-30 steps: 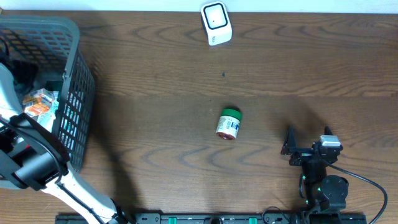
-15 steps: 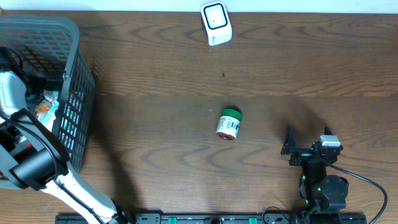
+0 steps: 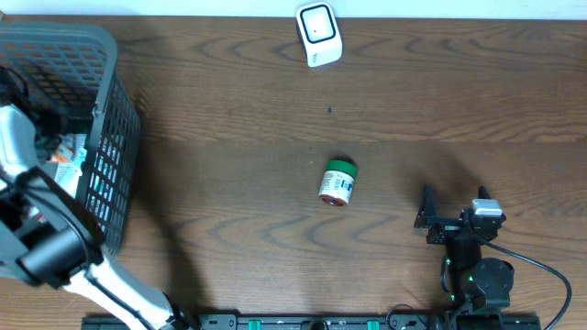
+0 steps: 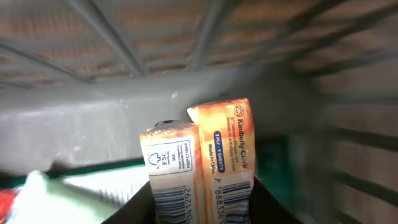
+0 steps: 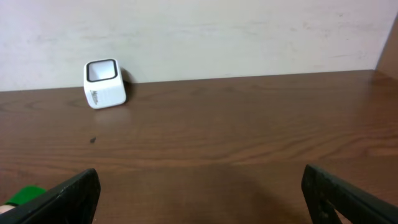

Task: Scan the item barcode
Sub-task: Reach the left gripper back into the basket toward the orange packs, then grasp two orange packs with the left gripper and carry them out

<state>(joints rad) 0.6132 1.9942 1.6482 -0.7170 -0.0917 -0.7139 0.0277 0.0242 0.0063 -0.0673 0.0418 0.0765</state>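
My left gripper [image 4: 202,210] is down inside the grey mesh basket [image 3: 115,137], shut on an orange Kimberly-Clark tissue pack [image 4: 205,155]. Its black fingers [image 4: 142,208] press both sides of the pack, and printed barcodes face the wrist camera. From overhead only a bit of orange packaging [image 3: 62,152] shows in the basket; the left jaws are hidden there. The white barcode scanner [image 3: 318,34] stands at the table's far edge, also visible from the right wrist as the scanner [image 5: 104,83]. My right gripper [image 3: 455,202] rests open near the front right, nothing between its fingers [image 5: 68,196].
A small jar with a green lid [image 3: 337,181] lies on its side mid-table; its lid [image 5: 22,198] shows at the lower left of the right wrist view. Basket walls [image 4: 186,81] surround the left gripper closely. Other packets lie in the basket.
The left jaws have closed in on the orange tissue pack inside the basket, and the left arm shifted slightly. The right arm, the jar and the scanner have not moved.
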